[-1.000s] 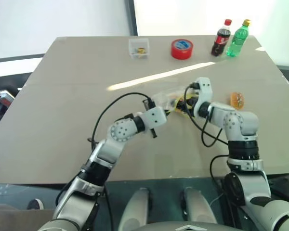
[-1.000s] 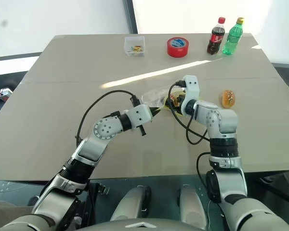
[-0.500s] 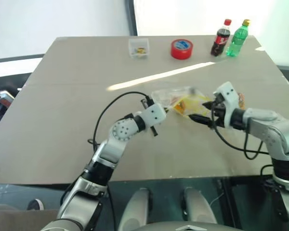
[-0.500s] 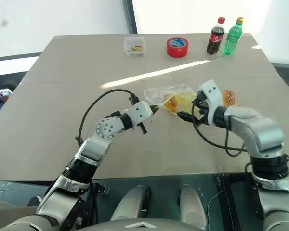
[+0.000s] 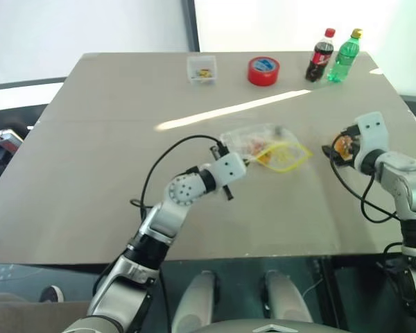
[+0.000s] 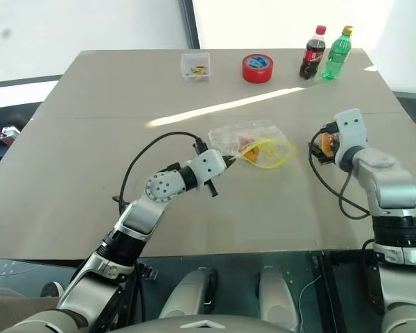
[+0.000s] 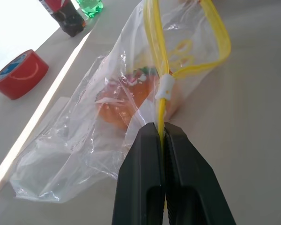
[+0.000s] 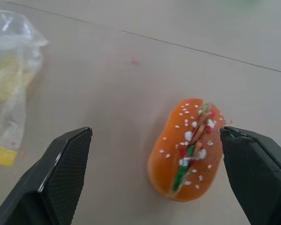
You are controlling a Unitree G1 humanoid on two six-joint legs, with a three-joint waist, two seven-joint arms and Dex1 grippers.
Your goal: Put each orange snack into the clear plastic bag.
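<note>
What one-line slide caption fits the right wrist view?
Open right gripper frames an orange snack lying on the table.

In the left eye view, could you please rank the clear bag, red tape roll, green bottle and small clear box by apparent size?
1. Clear bag, nearest the camera.
2. Green bottle and red tape roll: too alike to rank.
3. Small clear box.
</note>
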